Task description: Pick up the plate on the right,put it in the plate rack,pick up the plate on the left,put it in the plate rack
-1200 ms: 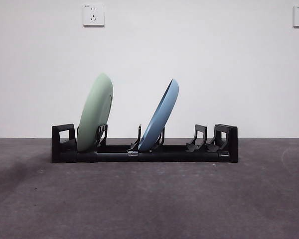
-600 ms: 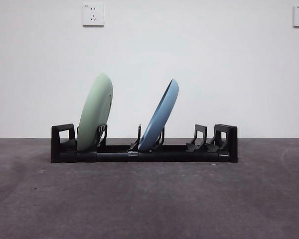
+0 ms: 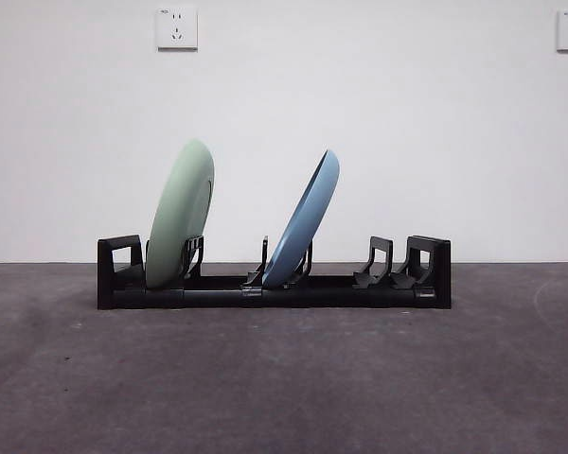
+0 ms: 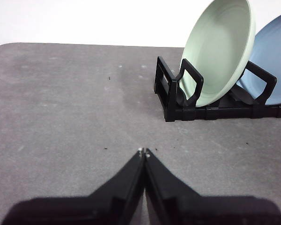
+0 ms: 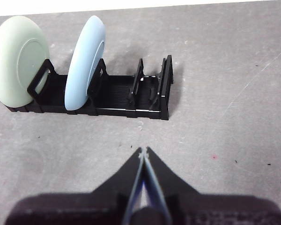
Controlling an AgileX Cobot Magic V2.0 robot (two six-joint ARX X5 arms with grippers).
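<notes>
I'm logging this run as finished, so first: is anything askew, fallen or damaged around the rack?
Nothing stands out. The pale green round plate and the light blue round plate both stand on edge between prongs of the long black plastic plate rack, leaning the same way. Left hand and right hand are shut, apart from the rack.

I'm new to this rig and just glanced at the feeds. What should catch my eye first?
Two plates standing tilted in the black rack: a green plate near its left end and a blue plate near the middle, with the right-end slots bare. Both hands, left and right, are shut, holding nothing, above the grey table away from the rack.
</notes>
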